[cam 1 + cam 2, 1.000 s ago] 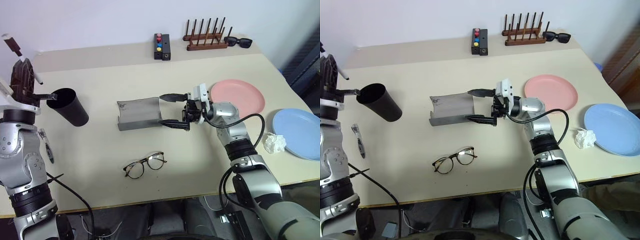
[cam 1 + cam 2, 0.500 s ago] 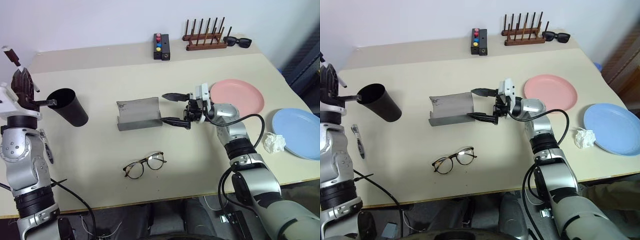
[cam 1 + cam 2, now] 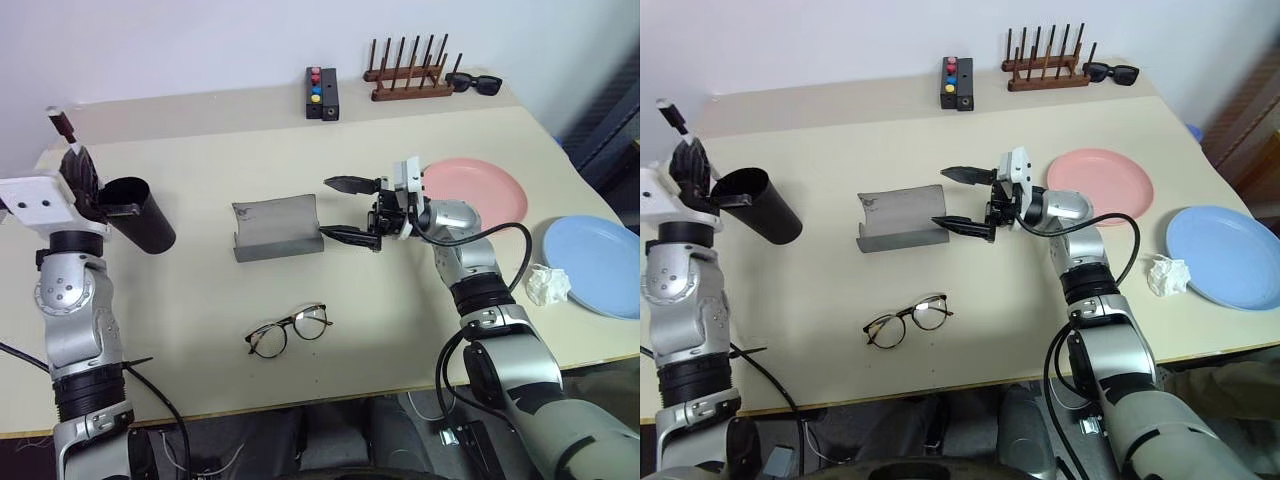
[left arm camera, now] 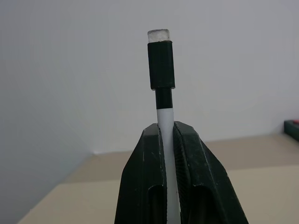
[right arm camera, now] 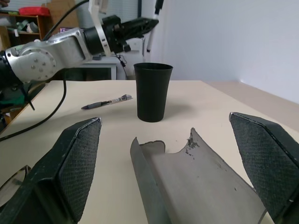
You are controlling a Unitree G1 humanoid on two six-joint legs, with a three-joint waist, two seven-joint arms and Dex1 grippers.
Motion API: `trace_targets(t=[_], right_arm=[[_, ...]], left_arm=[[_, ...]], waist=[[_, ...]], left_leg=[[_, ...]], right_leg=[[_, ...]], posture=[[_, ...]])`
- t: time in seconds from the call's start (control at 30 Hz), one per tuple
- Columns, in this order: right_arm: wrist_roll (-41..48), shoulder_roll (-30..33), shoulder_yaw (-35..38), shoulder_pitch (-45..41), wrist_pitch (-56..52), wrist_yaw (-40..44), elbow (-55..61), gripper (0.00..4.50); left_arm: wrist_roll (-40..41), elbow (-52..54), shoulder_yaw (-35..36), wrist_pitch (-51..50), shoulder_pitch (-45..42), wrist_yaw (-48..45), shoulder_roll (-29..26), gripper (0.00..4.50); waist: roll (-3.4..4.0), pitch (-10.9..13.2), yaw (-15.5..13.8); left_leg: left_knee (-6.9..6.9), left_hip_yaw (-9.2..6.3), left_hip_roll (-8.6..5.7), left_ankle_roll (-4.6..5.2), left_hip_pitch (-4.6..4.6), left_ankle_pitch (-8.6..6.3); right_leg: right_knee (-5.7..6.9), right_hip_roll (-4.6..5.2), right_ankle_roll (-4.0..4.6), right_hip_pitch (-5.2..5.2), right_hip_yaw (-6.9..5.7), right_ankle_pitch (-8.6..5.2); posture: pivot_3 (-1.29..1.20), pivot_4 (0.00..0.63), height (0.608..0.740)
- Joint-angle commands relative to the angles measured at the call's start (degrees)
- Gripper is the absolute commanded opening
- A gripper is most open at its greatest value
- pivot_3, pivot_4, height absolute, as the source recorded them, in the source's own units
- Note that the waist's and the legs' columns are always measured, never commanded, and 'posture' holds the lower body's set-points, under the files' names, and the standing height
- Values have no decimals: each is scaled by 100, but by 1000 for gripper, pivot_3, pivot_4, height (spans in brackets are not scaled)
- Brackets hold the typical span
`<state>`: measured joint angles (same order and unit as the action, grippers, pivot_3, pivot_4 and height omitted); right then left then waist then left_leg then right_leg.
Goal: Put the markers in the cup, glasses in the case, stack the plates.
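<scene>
- Markers, step in hand: the left gripper (image 4: pixel 167 135) is clamped on one marker (image 4: pixel 161 65), which stands up out of the closed fingers; in the head views this gripper sits just beside the rim of the cup (image 3: pixel 758 203), at the table's 9 o'clock edge
- Markers, left to do: the held marker is not yet in the cup; a second marker (image 5: pixel 106 102) lies flat on the table near the cup, on the side facing the robot, untouched
- Glasses, not started: the glasses (image 3: pixel 289 329) lie folded on the table at 6 o'clock of the case (image 3: pixel 277 228), apart from it
- Case: it lies open at table centre; the right gripper (image 3: pixel 962 199) hovers at its 3 o'clock end, jaws wide apart with nothing between them; contact with the case cannot be told
- Plates, not started: the pink plate (image 3: pixel 478 192) and the blue plate (image 3: pixel 598 265) lie flat and apart, pink at 3 o'clock of the case, blue at the 4 o'clock edge
- Judgement: no sub-task is finished
</scene>
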<state>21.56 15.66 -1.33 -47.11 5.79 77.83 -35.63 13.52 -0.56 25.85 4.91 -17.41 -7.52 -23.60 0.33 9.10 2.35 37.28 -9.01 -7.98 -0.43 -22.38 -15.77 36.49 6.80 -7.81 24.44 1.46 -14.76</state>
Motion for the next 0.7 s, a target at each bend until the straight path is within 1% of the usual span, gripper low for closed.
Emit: trace_targets(t=[0.03,0.33,0.43,0.63,0.67,0.7], right_arm=[[100,9,116,-70,-2,-38,275,4500],[93,16,113,1,-13,-100,358,4500],[94,32,104,42,-32,-98,400,4500],[88,58,103,40,-42,-86,393,4500],[87,58,102,40,-42,-89,396,4500],[85,58,100,38,-40,-93,392,4500]], left_arm=[[-54,-5,13,197,-83,46,-41,24],[-48,-111,-16,261,-43,1,-49,24],[-44,-90,-13,270,-16,-6,-44,1153],[-69,-80,-37,316,55,-2,-8,4156],[-71,-73,-42,326,59,-3,-8,4418],[-56,-56,-50,333,51,-13,-8,4418]], waist=[[0,0,2],[0,0,2],[0,0,2],[0,0,5],[0,0,5],[0,0,5]], left_leg=[[0,0,0,0,0,0],[0,0,0,0,0,0],[0,0,0,0,0,0],[0,0,0,0,0,0],[-1,0,0,0,0,0],[-1,0,0,0,0,0]], right_leg=[[0,0,0,0,0,0],[0,0,0,0,0,0],[0,0,0,0,0,0],[1,0,0,0,0,0],[1,0,0,0,0,0],[1,0,0,1,0,0]], posture=[[0,150,740],[0,150,740],[0,150,740],[0,150,740],[0,150,740],[0,150,740]])
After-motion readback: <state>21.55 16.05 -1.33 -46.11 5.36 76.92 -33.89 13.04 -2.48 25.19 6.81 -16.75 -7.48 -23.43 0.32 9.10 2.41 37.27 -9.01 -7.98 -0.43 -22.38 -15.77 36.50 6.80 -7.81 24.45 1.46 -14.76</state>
